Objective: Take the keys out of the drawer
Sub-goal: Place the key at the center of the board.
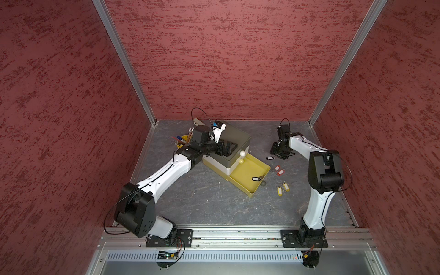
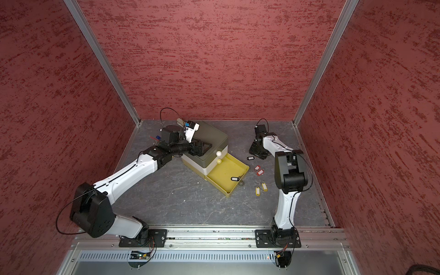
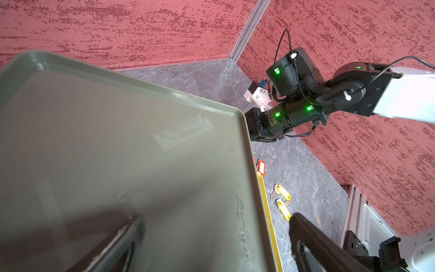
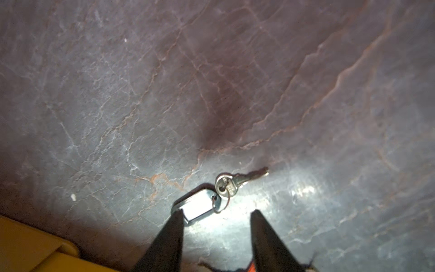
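A black-tagged key point(image 4: 221, 188) was pictured on the worktop point(image 1: 214, 202) right of its centre, at the part-open, empty jaws of the right gripper point(image 4: 217, 212). Another key point(image 1: 256, 178) lay in the drawer point(image 1: 245, 166). A straight lift was advised, lest the tag point(image 4: 197, 209) snag. The left gripper point(image 1: 227, 148) was spread wide, empty.

We see a grey stone-look tabletop point(image 1: 202, 197) w/ pale & rust veins; walls point(image 1: 238, 59) mottled red. On the plastic drawer unit point(image 1: 235, 139): olive top, cream mid, yellow pulled-out drawer point(image 1: 242, 166). Also red oblong plastic key tags point(image 1: 281, 172); yellow oblong plastic key tags point(image 1: 286, 186) at 6 o'clock of them; black oblong plastic key tags point(image 1: 255, 178).
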You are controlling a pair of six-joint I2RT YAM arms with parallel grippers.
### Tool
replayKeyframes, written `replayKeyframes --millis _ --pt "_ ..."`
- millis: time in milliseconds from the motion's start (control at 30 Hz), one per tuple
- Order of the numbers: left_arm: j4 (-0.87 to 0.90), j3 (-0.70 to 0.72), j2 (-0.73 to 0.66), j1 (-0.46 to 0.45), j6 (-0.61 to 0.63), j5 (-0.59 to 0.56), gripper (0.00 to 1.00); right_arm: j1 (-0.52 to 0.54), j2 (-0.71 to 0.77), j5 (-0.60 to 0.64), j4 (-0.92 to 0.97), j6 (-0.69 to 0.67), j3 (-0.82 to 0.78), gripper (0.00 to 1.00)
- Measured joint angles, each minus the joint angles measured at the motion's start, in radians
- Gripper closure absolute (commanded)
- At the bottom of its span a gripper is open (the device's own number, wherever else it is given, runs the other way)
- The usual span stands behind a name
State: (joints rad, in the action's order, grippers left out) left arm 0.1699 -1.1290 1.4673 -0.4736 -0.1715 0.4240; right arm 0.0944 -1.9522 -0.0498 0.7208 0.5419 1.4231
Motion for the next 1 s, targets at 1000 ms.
replayKeyframes --millis 1000 --pt "0.022 0.0 -0.016 -0.007 -0.001 -0.01 0.0 0.087 0.526 -0.183 0.115 -0.053 -0.182 0.02"
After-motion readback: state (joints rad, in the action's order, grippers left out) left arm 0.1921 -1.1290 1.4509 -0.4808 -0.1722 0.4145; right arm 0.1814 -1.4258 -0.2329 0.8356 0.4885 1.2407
